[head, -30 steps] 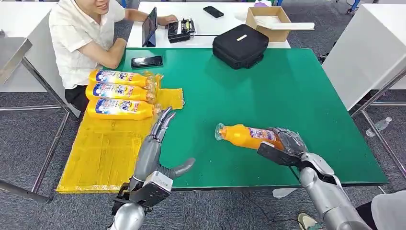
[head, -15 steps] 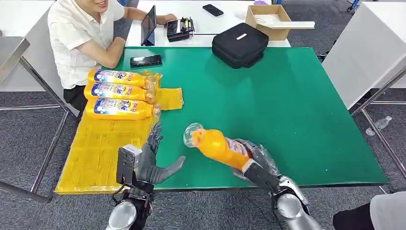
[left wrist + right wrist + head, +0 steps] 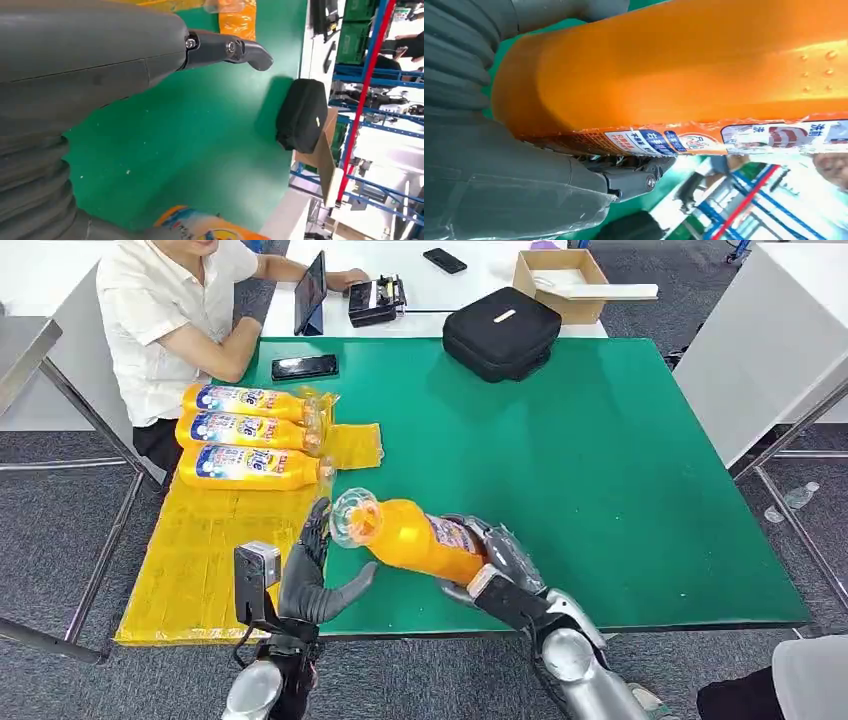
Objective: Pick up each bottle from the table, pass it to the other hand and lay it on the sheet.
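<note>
My right hand (image 3: 497, 562) grips an orange bottle (image 3: 410, 536) by its base and holds it above the green table (image 3: 600, 460), its clear cap pointing left. In the right wrist view the bottle (image 3: 684, 70) lies across my palm, label down. My left hand (image 3: 312, 575) stands just left of the cap, fingers spread and upright, thumb out under the bottle, holding nothing. The left wrist view shows its thumb (image 3: 227, 49) over the green top and the bottle's label (image 3: 210, 230) close by. Three more orange bottles (image 3: 250, 430) lie side by side on the yellow sheet (image 3: 210, 550).
A person in a white shirt (image 3: 165, 315) sits at the table's far left corner. A phone (image 3: 306, 367) and a black bag (image 3: 500, 333) lie at the back of the green top. Behind are a tablet (image 3: 313, 292) and a cardboard box (image 3: 565, 275).
My right hand has lifted the bottle off the table and carried it left toward my left hand. My left hand has turned upright and now stands beside the cap.
</note>
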Controlling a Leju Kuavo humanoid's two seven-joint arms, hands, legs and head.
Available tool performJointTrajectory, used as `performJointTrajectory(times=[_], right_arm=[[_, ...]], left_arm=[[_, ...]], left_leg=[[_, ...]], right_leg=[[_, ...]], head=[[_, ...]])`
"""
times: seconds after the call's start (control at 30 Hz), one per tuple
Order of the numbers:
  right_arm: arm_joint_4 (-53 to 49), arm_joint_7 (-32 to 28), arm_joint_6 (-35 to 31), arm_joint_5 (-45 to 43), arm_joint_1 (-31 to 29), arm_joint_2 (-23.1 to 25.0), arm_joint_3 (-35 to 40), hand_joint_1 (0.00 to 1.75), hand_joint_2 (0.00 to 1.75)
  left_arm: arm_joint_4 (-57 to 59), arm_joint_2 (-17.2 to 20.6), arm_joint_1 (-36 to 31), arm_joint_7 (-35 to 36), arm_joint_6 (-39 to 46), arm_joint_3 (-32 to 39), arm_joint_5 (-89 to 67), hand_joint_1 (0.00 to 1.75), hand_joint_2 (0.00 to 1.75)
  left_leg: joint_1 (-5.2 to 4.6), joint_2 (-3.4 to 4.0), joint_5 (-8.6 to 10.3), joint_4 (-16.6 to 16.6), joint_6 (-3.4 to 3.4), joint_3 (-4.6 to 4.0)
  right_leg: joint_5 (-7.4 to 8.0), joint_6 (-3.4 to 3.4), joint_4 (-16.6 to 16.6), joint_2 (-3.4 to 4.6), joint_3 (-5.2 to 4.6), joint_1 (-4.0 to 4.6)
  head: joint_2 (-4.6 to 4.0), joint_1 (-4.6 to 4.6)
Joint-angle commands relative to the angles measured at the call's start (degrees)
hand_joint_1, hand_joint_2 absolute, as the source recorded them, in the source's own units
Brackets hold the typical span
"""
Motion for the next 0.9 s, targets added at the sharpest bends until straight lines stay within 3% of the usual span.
performJointTrajectory(times=[0.03, 0.3, 0.9], right_arm=[[3.64, 0.24, -0.22, -0.17, -3.56, 0.66, 2.29, 1.75, 1.75], [9.52, 0.35, -1.2, -0.14, -6.59, 2.39, 3.31, 1.75, 1.75], [8.43, -0.92, -1.29, -2.7, -5.88, 1.23, 0.38, 1.75, 1.75]], left_arm=[[4.95, -3.17, -1.94, -0.13, 0.23, 0.44, 0.4, 0.0, 1.75], [0.8, -3.17, -1.26, -1.16, -4.4, -2.58, 1.69, 0.0, 1.75], [-3.08, -2.68, 2.4, -1.63, -9.79, -4.4, -2.09, 0.0, 1.75]], left_leg=[[0.04, 0.09, -0.11, 0.01, 0.02, 0.24], [0.05, 0.15, -0.1, 0.04, 0.0, 0.16], [0.02, 0.09, -0.07, 0.01, 0.02, 0.07]], right_leg=[[-0.08, -0.25, -0.06, -0.03, 0.28, 0.09], [-0.05, -0.23, -0.02, 0.06, 0.18, 0.09], [-0.04, -0.14, -0.03, 0.02, 0.1, 0.05]], head=[[0.0, 0.0], [0.0, 0.0], [0.0, 0.0]])
